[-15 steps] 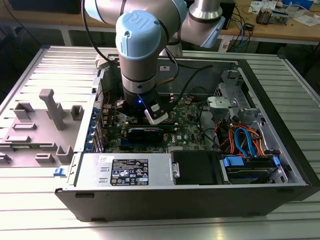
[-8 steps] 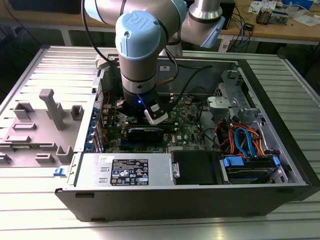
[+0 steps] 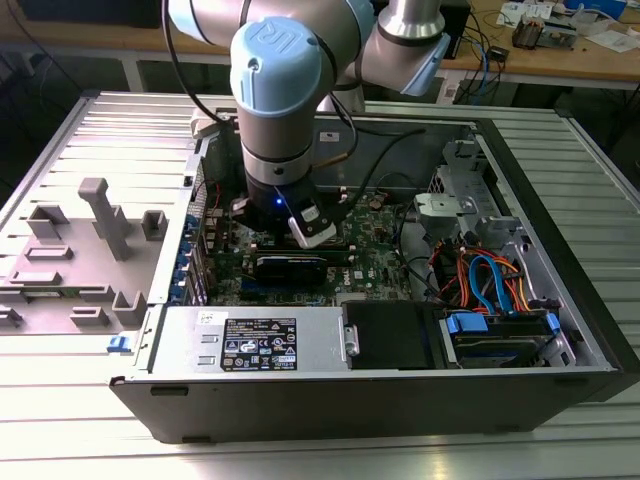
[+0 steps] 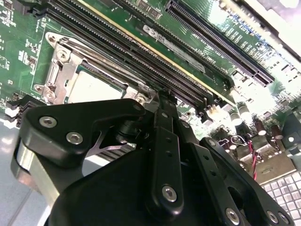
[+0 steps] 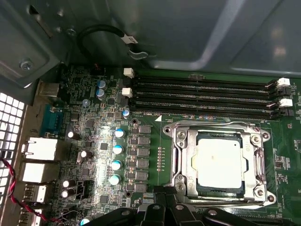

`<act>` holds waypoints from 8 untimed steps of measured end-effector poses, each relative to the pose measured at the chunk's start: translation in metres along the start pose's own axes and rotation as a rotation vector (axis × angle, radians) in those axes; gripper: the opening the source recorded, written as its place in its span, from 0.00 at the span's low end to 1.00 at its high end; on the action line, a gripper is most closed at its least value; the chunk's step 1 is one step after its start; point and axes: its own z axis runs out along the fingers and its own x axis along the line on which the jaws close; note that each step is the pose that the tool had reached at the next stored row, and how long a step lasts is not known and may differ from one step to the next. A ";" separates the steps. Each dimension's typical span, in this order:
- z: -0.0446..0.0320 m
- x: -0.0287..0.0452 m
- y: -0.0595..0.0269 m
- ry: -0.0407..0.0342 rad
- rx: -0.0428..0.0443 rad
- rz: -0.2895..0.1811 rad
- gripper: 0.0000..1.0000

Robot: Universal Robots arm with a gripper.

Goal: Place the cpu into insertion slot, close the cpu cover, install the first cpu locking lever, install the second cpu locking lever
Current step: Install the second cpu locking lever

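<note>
Inside the open computer case [image 3: 560, 300], the arm [image 3: 280, 90] reaches straight down over the green motherboard [image 3: 375, 250], its gripper [image 3: 312, 228] low above the board near the long black card [image 3: 290, 266]. In the first wrist view the cpu [image 5: 221, 162] lies flat in the insertion slot [image 5: 186, 162], its dull silver top facing up and sitting square within the socket. The cpu cover [image 5: 256, 160] appears to be folded down around the chip, its silver frame bordering the metal top on all sides, though from this angle I cannot tell whether it is fully seated. The same chip [image 4: 91, 87] and its frame [image 4: 59, 75] show in the second wrist view, just beyond the black body of the gripper [image 4: 162, 101]. The gripper's fingers look drawn together there, the black links meeting at a narrow tip that hovers close to the socket's near edge; nothing is held between them. In the first wrist view the tip of the gripper [image 5: 160, 197] sits just beside the lower rim of the socket. Four memory slots [image 5: 202, 96] run alongside the socket, between it and the case wall, and a row of blue-topped capacitors [image 5: 116, 150] stands on the far side of it from the socket's outer edge. Outside the case, a grey fixture tray [image 3: 80, 250] rests on the ribbed table [image 3: 60, 420] at the exterior view's left.
</note>
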 end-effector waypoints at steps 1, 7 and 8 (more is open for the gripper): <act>-0.0009 0.0000 0.0002 0.0001 0.0001 0.000 0.11; -0.0090 -0.0001 0.0019 0.0000 0.0001 0.000 0.11; -0.0091 -0.0002 0.0020 -0.0001 -0.0002 0.000 0.11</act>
